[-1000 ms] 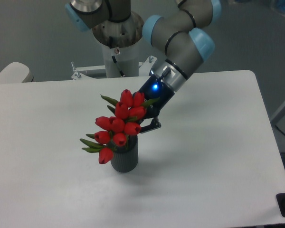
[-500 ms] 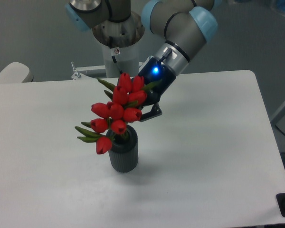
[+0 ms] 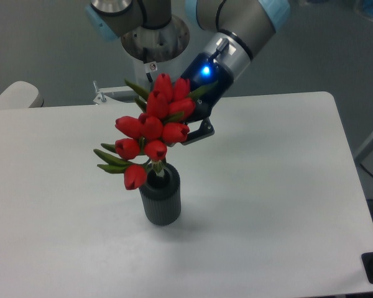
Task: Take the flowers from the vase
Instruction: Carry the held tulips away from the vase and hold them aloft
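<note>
White table [image 3: 273,186]: claw [image 3: 188,135] grips flowers [image 3: 150,131] (stems barely inside vase [image 3: 160,197]).

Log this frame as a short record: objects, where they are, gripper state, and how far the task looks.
flowers: red tulip bunch, raised, stems' lower ends at the vase mouth
vase: dark grey ribbed cylinder, upright on the white table
gripper: behind the bunch, mostly hidden by blooms; appears closed on the flowers
arm light: blue, lit
task stage: flowers partly lifted, not clearly free of the vase
</note>
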